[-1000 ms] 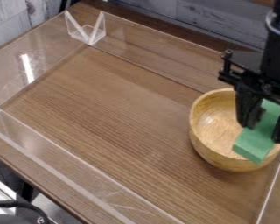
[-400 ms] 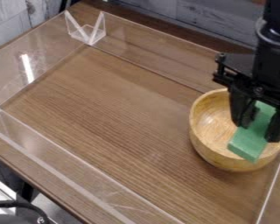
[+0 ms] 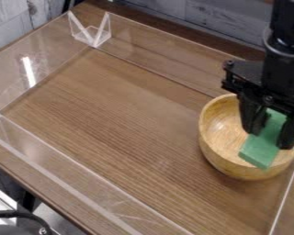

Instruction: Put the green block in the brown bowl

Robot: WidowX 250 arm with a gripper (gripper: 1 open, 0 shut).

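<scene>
You have a wooden tabletop (image 3: 113, 110) with a dark-brown grain, fenced by clear acrylic walls (image 3: 33, 50). The brown bowl (image 3: 220, 147) sits directly on it, right beneath the gripper (image 3: 270, 128). A small clear acrylic bracket (image 3: 88, 29) stands far left of the gripper, at the back wall.

A lab bench: clear acrylic walls (image 3: 63, 69) fence wooden tabletop (image 3: 113, 119).

Single black arm enters from top right, wrist nearly vertical, claw (image 3: 271, 128) pointing steeply down. Both black fingers (image 3: 253, 115) hang downward, clamped tight on the green block (image 3: 267, 148), fingertips low inside the brown bowl (image 3: 220, 138).
</scene>
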